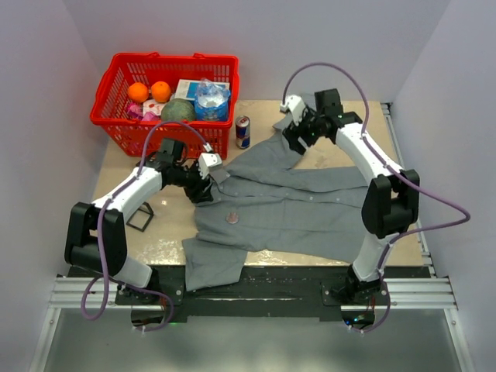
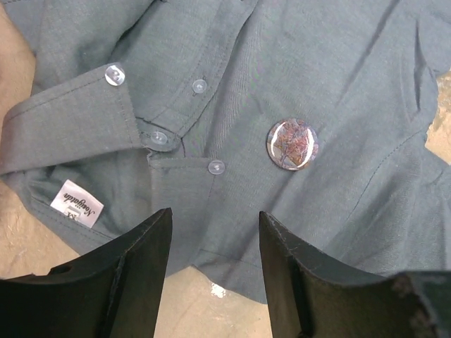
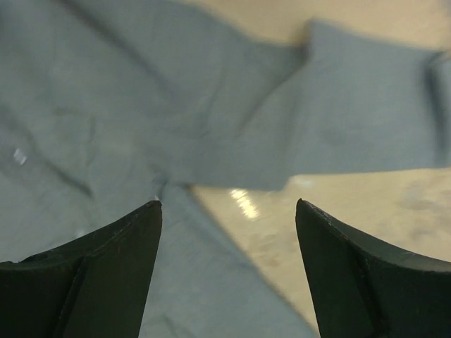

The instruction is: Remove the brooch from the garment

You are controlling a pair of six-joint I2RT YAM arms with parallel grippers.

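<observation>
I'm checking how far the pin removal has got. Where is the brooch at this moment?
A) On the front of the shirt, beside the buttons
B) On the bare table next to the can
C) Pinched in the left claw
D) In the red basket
A: the brooch sits on the grey shirt just beside the buttons, ahead of the open left claw, which holds nothing.

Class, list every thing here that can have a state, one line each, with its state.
brooch, pinned on the garment
garment, spread out, rumpled
left gripper, open, empty
right gripper, open, empty
can, upright
basket, loaded
</observation>
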